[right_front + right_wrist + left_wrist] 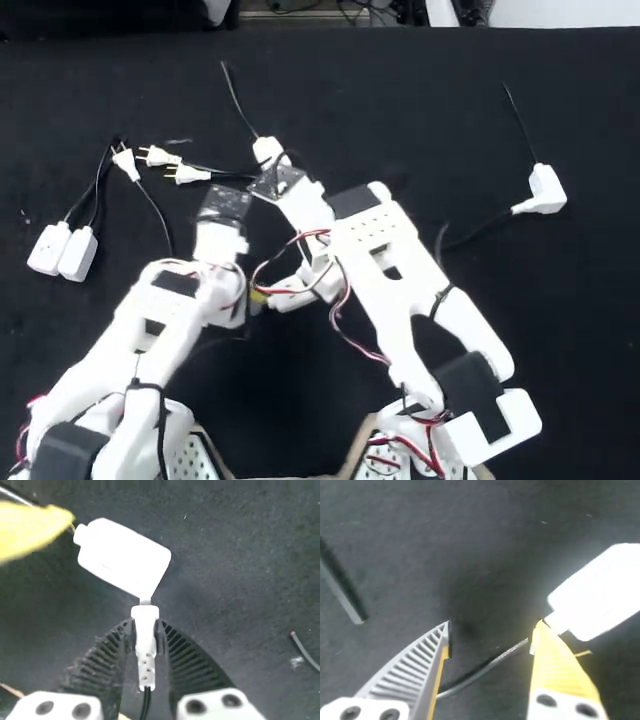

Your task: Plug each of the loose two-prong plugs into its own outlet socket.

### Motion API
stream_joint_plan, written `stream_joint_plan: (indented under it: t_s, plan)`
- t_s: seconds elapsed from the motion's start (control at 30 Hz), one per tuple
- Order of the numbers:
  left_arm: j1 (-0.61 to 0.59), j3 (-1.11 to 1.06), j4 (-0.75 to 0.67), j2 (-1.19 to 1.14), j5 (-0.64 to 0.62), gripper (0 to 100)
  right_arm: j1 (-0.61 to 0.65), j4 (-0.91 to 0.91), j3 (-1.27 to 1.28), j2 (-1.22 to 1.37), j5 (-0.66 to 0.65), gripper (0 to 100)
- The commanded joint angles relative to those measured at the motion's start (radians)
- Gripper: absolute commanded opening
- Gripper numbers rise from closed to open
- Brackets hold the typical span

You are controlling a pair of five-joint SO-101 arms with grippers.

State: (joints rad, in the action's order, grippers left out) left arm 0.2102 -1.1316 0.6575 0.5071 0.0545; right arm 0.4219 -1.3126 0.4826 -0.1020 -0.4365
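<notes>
Nearest the bases, the left arm [160, 310] rises from the lower left corner and leans forward over the black table [420, 100]. The right arm [400, 280] comes up from the lower right and slants across toward the middle, so the two wrists end close together.

The left gripper [492, 630] points down at the cloth with its claw released. A thin black cord [480, 670] runs through the gap between the ribbed finger and the yellow one. A white socket [600, 600] lies just beside the tip of the yellow one.

The right gripper [145, 630] is clenched on a white plug [145, 655], pinched at its sides. The plug's front end meets the edge of that same socket [125, 560], with a short grey stub showing between them; how deep it sits, I cannot tell.

Farther left, three loose plugs [158, 156] lie together, prongs bare. A pair of sockets [50, 247] rests side by side near the left edge. Well apart on the right lies an angled socket [545, 190] on its own cord.
</notes>
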Motion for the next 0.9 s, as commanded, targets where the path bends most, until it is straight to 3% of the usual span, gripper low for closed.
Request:
stream_joint_plan:
  t_s: [0.0,0.4,0.63,0.87]
  plan:
    - [0.074,0.016,-0.020,-0.014,-0.014,27,-0.021,0.029,-0.007,-0.004,-0.006,1.1]
    - [0.097,0.008,-0.008,-0.015,-0.054,27,-0.032,-0.003,-0.019,-0.012,-0.057,1.1]
    - [0.104,0.039,0.094,-0.014,-0.054,27,-0.084,-0.143,-0.213,0.019,-0.083,1.1]
    - [0.096,0.030,0.095,-0.014,-0.049,27,-0.026,-0.203,-0.358,0.208,-0.100,1.1]
